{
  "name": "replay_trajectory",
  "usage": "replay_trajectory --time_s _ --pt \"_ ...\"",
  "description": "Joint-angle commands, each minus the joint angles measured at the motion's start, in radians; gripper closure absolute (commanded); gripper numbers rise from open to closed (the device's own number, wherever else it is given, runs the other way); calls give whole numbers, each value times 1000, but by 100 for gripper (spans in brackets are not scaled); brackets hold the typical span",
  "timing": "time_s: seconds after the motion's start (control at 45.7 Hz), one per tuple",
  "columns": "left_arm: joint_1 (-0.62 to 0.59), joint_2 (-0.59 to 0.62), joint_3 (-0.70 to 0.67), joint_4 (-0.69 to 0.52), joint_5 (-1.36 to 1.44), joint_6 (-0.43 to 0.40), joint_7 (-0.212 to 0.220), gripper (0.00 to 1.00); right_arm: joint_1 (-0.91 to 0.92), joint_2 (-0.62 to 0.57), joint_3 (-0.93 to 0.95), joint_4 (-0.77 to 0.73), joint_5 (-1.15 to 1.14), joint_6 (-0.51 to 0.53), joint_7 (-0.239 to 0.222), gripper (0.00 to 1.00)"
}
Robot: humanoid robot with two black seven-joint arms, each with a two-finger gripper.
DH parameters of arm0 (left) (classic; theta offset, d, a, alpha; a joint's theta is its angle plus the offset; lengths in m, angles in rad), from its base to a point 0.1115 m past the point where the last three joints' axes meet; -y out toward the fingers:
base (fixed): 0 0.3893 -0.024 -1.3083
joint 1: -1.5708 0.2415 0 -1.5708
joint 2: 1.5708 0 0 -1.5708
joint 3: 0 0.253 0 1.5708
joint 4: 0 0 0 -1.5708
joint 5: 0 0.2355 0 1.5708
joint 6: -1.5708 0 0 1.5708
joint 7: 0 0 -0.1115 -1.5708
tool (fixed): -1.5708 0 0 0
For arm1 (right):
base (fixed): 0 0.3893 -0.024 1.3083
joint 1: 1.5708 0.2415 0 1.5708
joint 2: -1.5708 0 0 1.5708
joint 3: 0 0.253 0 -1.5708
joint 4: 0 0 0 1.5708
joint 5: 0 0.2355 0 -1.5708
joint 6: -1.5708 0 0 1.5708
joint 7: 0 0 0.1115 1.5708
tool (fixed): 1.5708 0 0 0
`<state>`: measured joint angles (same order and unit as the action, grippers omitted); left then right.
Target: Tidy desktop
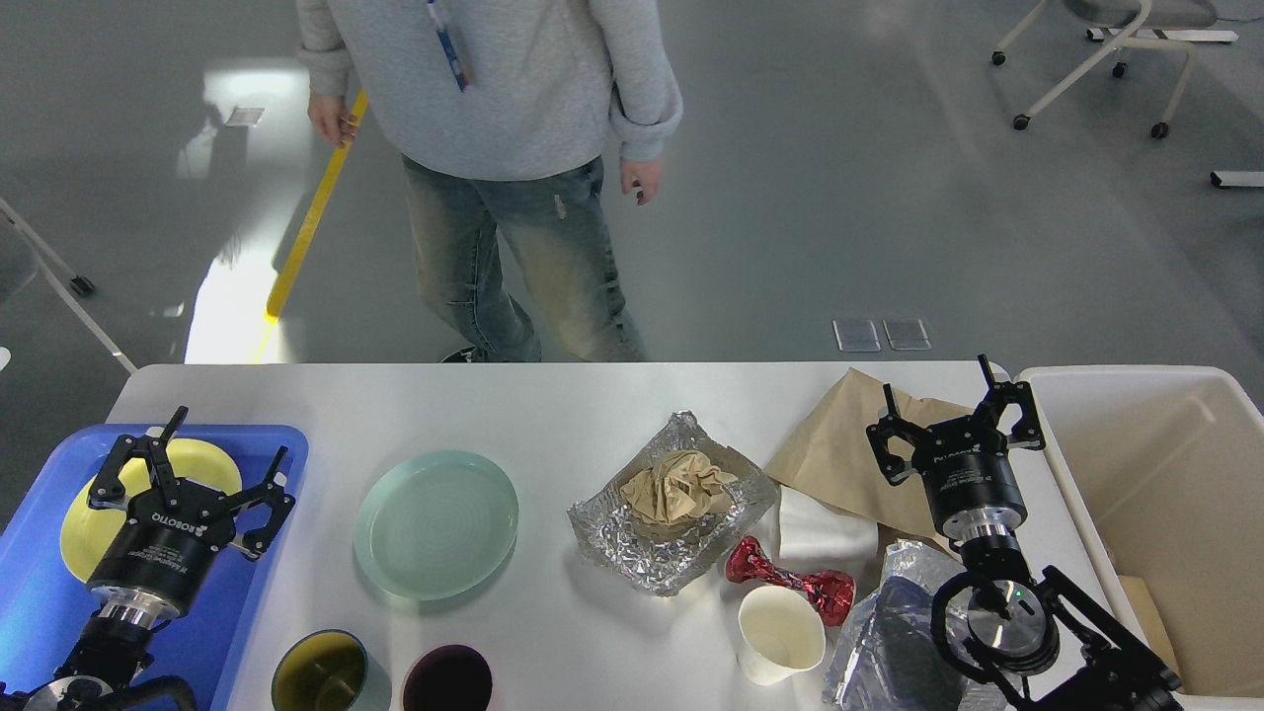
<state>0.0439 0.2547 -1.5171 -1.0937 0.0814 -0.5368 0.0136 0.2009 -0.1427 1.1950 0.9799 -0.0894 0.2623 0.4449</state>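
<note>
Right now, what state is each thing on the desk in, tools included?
Left tool: open, empty, over the blue tray.
Right tool: open, empty, over the brown paper.
Yellow plate: in the tray.
Green plate: empty, on the desktop.
Foil: spread open, crumpled paper inside.
Paper cup: upright, empty.
Red wrapper: twisted, beside the cup.
Bin: open.

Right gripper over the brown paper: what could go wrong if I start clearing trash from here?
The right gripper, open, may sweep the paper cup standing upright off the desktop near edge. The crumpled paper could roll out of the foil tray if lifted. A person stands close behind.
</note>
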Motion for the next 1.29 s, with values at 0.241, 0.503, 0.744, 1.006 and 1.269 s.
replay_trajectory --time_s 0.241,0.503,0.744,1.006,1.269 --pt "-3 3 0 0 0 -2 2 3 -2 0 0 0 0 0 0 0" --pt "-13 8 -3 0 0 8 5 3 -2 0 0 0 0 0 0 0" --pt "-32 34 5 3 3 5 6 3 -2 0 0 0 0 0 0 0" --pt "-42 205 84 17 -2 -2 0 3 -2 0 0 0 0 0 0 0" --pt "-332 495 544 110 -8 1 -12 3 -2 0 0 0 0 0 0 0"
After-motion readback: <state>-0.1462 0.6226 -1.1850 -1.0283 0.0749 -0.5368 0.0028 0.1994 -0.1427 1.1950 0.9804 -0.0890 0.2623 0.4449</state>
